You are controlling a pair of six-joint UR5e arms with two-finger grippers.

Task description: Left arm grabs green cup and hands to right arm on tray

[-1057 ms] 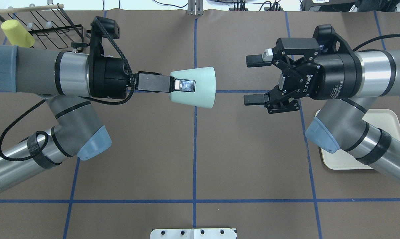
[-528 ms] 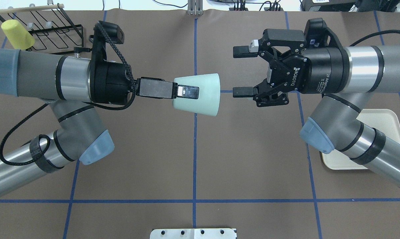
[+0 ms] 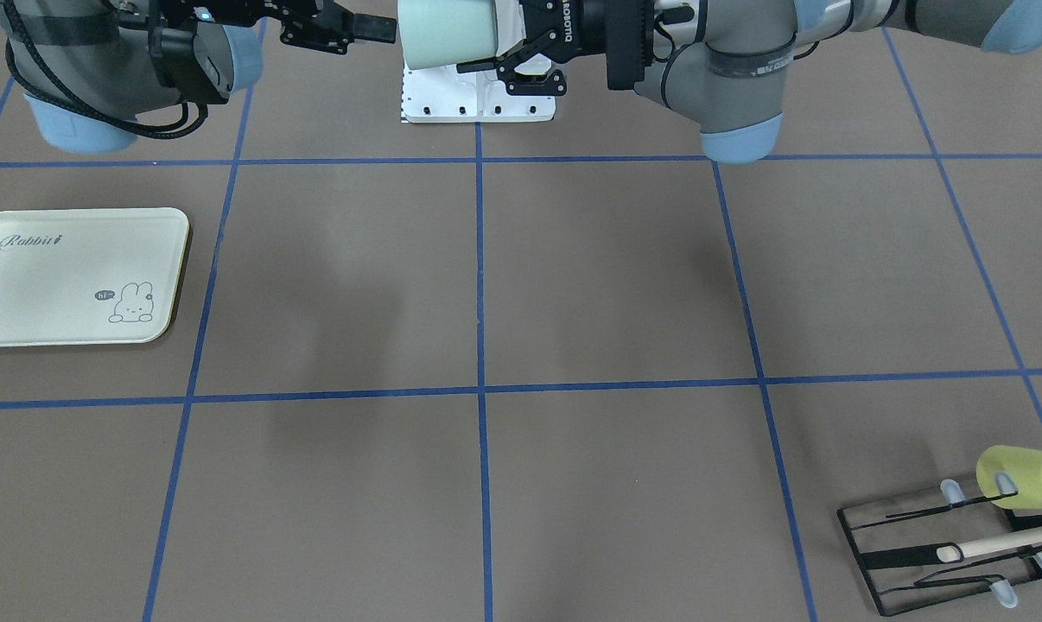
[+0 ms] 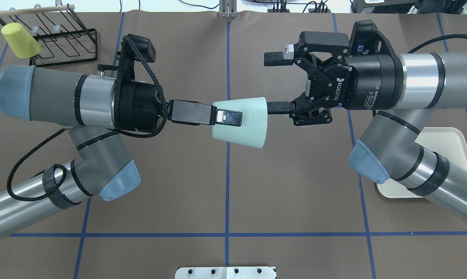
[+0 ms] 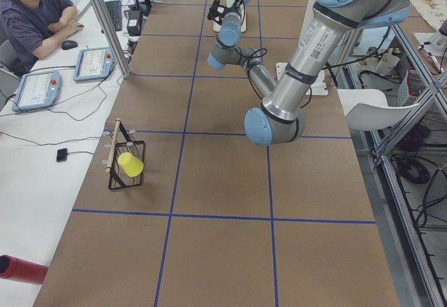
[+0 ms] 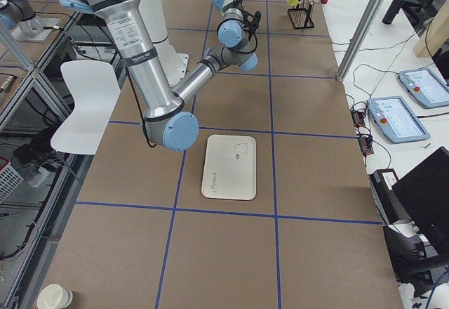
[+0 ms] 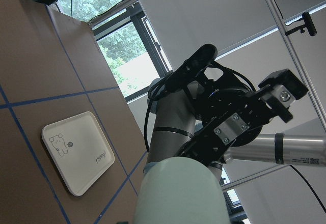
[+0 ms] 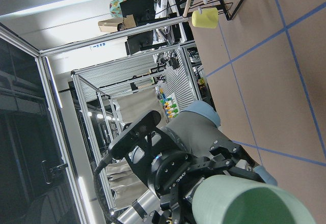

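Note:
The pale green cup (image 4: 245,124) hangs on its side over the table's middle, mouth toward the right arm. My left gripper (image 4: 229,118), the one with flat straight fingers, is shut on the cup's narrow end. My right gripper (image 4: 271,83), the ROBOTIQ claw, is open. Its lower finger tip reaches the cup's rim and its upper finger stands clear above the cup. The left wrist view shows the cup (image 7: 178,193) close up. The right wrist view looks into the cup's mouth (image 8: 244,203). The cream tray (image 4: 446,143) lies on the table, partly under the right arm, with nothing on it (image 3: 20,294).
A black wire rack (image 4: 63,35) stands at the far left corner with a yellow-green cup (image 4: 18,40) on it. The robot's white base plate (image 4: 225,272) is at the near edge. A person (image 5: 35,14) sits at a desk beside the table.
The left arm carried the cup to the right and slightly nearer. The right gripper, still open, moved left toward the cup until its lower finger met the rim.

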